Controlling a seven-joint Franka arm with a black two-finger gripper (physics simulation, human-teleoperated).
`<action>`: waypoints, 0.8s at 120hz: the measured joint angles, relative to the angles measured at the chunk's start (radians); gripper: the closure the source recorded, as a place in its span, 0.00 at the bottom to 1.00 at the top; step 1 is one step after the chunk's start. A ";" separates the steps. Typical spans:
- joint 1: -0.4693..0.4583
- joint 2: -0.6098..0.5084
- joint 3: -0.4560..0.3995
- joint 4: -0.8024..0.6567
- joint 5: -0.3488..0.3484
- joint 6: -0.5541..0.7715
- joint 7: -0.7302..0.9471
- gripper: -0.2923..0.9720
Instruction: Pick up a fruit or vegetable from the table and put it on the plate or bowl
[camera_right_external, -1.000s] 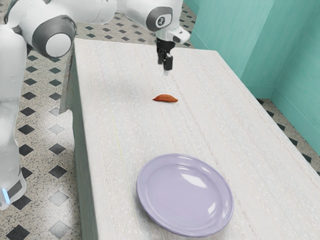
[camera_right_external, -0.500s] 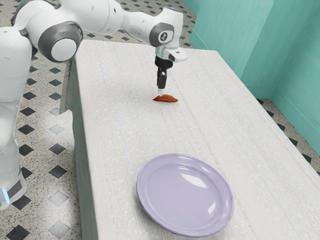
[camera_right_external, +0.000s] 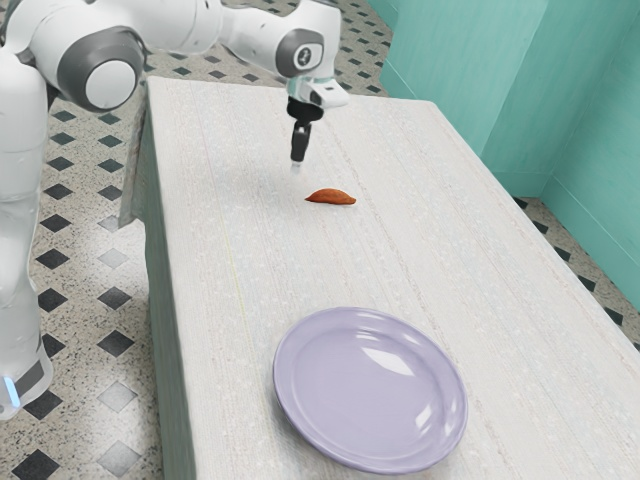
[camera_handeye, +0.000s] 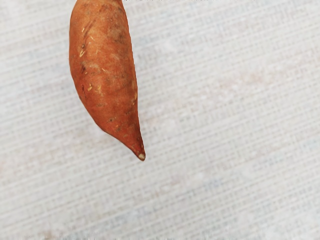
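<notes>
An orange-brown sweet potato (camera_right_external: 330, 197) lies on the pale wooden table (camera_right_external: 450, 250), about mid-table. In the wrist view the sweet potato (camera_handeye: 106, 75) appears long and tapered, its pointed tip resting on bare tabletop. My black gripper (camera_right_external: 298, 160) points straight down, hovering above the table a short way to the exterior view's left of the sweet potato and slightly beyond it, without touching it. It is open and holds nothing. A lilac plate (camera_right_external: 370, 388) sits empty near the table's front edge.
The table's long left edge (camera_right_external: 155, 260) drops to a checkered floor. Teal walls (camera_right_external: 540, 90) stand to the exterior view's right. Bare tabletop lies between the sweet potato and the plate.
My hand dropped toward the sweet potato, then rose a little and shifted to the exterior view's left while the wrist turned. The sweet potato and plate have not moved.
</notes>
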 joint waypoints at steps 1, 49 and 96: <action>0.000 0.006 0.001 0.007 0.000 0.000 0.002 0.23; -0.001 0.194 -0.018 0.194 -0.089 -0.002 0.092 0.23; -0.001 0.227 -0.030 0.165 -0.148 -0.002 0.153 0.23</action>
